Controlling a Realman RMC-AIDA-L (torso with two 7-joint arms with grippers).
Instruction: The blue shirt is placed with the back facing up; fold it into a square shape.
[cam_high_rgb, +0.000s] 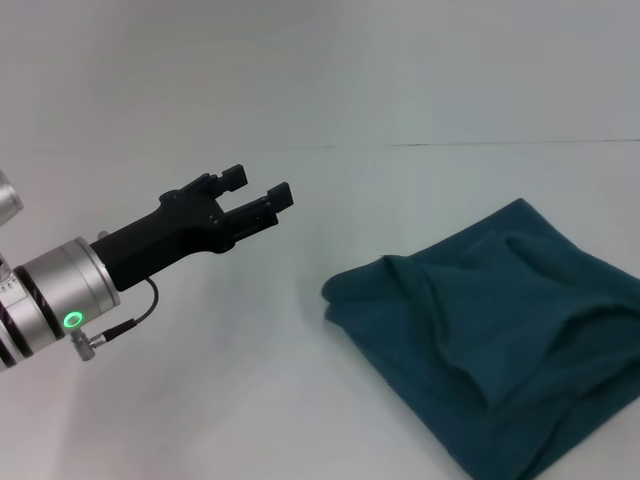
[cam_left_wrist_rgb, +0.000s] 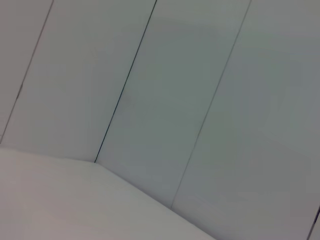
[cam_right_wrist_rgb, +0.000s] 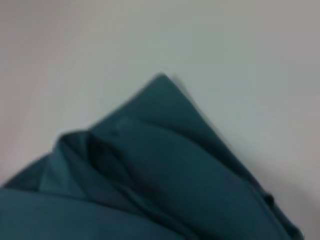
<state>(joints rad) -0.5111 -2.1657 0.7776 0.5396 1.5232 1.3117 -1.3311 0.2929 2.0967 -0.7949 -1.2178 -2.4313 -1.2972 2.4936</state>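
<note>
Teal-blue fabric — the blue shirt (cam_high_rgb: 500, 340) lies bundled on the white tabletop (cam_high_rgb: 250, 400), lower right of frame. Left pincer (cam_high_rgb: 262, 190) hovers mid-left, fingers spread, empty, well apart from it. Right pincer unseen — probably nearer.

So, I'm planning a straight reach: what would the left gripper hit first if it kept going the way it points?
Probably nothing nearby: the left gripper, fingers open, points up and away over bare table, passing left of the blue shirt. Its wrist view shows only wall panels ahead.
</note>
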